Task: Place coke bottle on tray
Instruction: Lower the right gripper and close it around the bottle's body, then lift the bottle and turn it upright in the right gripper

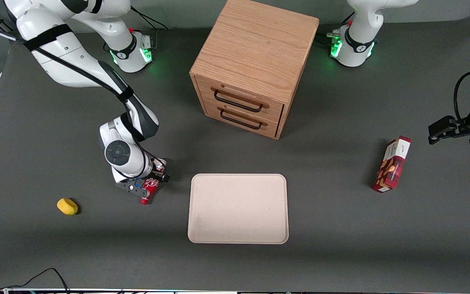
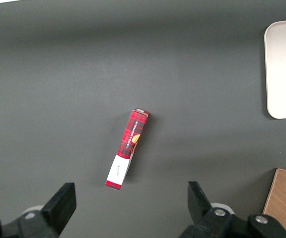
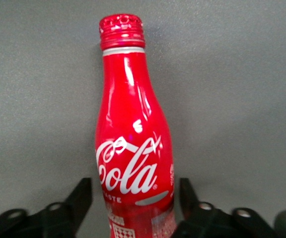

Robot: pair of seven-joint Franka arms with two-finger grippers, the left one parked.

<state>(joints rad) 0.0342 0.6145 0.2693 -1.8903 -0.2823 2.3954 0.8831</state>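
The claw [image 1: 148,188] sat low over the dark grey surface [image 1: 341,245], just beside the large flat cream tray [image 1: 238,209] toward the working arm's end. The slim red coke bottle [image 3: 132,144] lay between its black fingers [image 3: 81,198], which flanked the lower body. They did not yet press the bottle. Risk: the glossy, tapered body could slip or tilt if gripped loosely, and a low carry could catch the tray's rim.
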